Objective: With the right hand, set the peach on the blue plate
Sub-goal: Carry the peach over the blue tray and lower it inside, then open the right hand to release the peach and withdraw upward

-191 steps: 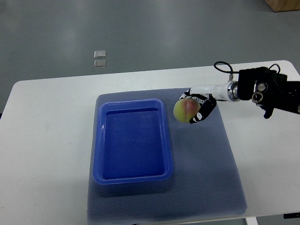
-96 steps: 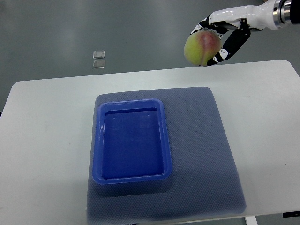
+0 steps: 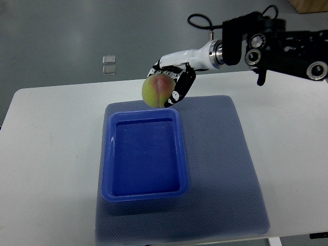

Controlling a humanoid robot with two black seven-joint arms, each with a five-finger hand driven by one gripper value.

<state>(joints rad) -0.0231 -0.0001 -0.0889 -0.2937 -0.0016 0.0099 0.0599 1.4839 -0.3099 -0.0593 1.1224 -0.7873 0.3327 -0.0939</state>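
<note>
A white bench fills most of the frame, with a grey textured mat at centre. Two small clear squares lie on the grey floor, upper left.

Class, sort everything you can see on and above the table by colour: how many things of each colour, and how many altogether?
Blue: 1, the blue plate
Grey-blue: 1, the mat under it
Yellow-green with red blush: 1, the peach, held in the right hand above the plate's far edge
White: 1, the table
Total: 4
</note>
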